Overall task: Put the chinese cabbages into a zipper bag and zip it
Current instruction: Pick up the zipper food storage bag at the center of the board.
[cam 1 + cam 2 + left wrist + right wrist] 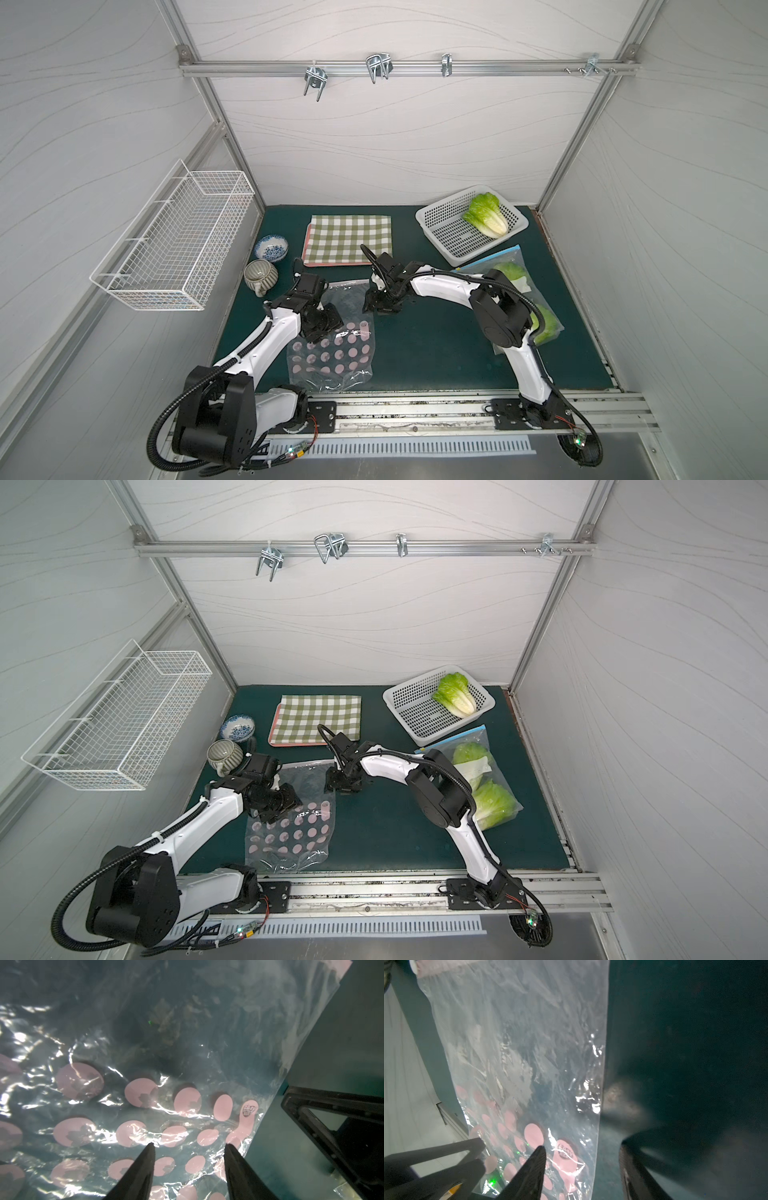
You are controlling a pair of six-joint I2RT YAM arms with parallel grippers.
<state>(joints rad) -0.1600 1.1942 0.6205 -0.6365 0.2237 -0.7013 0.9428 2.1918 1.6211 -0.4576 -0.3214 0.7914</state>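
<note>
Clear dotted bag [332, 349] flat on worktop [424, 353], likely for opening. Left gripper [189, 1145], jaws apart, over its dots; right gripper [581, 1145], jaws apart, astride its edge. 1 cabbage [486, 216] in basket [451, 243], 2 cabbages [513, 272] in blue-zip bag [505, 255].
</note>
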